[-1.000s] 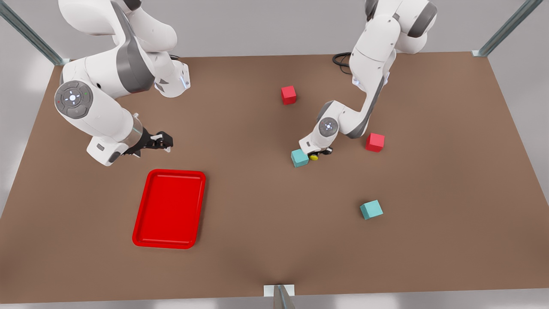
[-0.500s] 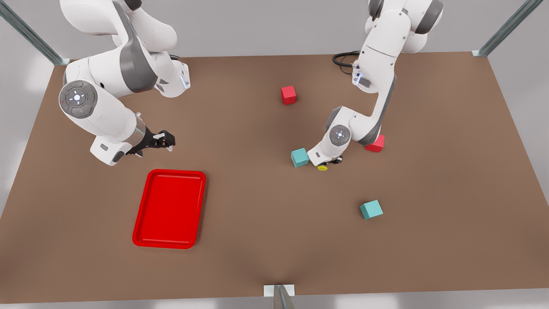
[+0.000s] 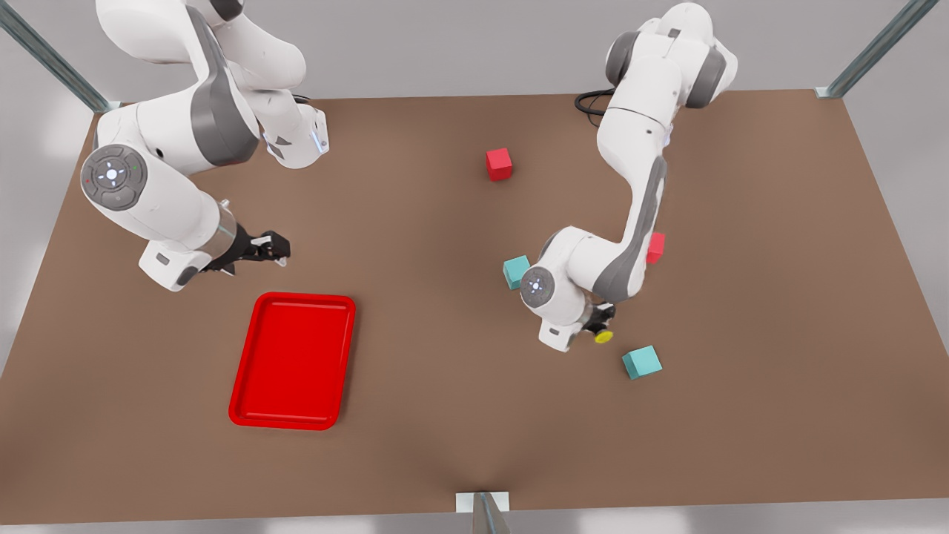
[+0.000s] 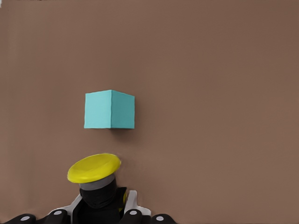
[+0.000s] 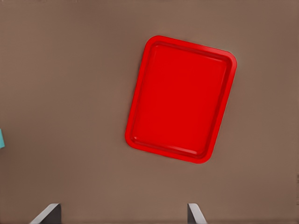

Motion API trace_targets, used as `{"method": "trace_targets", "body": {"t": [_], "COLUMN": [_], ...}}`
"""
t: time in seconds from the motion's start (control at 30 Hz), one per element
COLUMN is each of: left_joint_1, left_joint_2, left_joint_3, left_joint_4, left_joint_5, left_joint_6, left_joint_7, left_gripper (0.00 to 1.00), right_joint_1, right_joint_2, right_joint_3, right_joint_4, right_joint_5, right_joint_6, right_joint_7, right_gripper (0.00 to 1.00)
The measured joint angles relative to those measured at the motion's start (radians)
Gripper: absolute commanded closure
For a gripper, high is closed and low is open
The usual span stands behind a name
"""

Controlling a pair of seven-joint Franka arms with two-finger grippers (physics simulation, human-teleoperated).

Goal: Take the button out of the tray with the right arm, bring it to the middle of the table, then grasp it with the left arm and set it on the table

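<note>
Carrying the button (image 3: 603, 337), the left gripper (image 3: 600, 326) has swung from one teal cube (image 3: 517, 271) toward the other (image 3: 641, 362). Its wrist view shows fingers (image 4: 132, 212) pinching the dark body. Above the table (image 3: 445, 386) near the tray (image 3: 245, 404), the right gripper (image 3: 276, 248) hangs spread.

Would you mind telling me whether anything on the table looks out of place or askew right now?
Nothing stands out. The tray lies flat, the left gripper holds the button near a teal cube, and the right gripper waits open by the tray.
</note>
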Motion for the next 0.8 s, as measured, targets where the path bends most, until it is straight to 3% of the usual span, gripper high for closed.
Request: {"method": "trace_targets", "body": {"t": [0.13,0.37,0.8], "left_joint_1": [-0.016,-0.038,-0.019], "left_joint_2": [0.056,0.166,0.318], "left_joint_3": [0.0,-0.001,-0.001], "left_joint_4": [-0.002,-0.067,-0.102], "left_joint_5": [0.182,0.317,0.496], "left_joint_6": [-0.175,-0.334,-0.254], "left_joint_7": [-0.357,-0.879,-1.458], "left_gripper": [0.58,0.58,0.57], "right_joint_1": [-0.001,0.0,-0.029], "right_joint_2": [0.0,0.0,0.023], "right_joint_3": [0.0,0.0,0.0], "right_joint_4": [0.0,0.0,0.027], "right_joint_5": [-0.001,-0.025,-0.065], "right_joint_6": [0.0,-0.001,0.045], "right_joint_7": [-0.001,-0.003,-0.006], "right_gripper": [0.0,0.0,0.0]}}
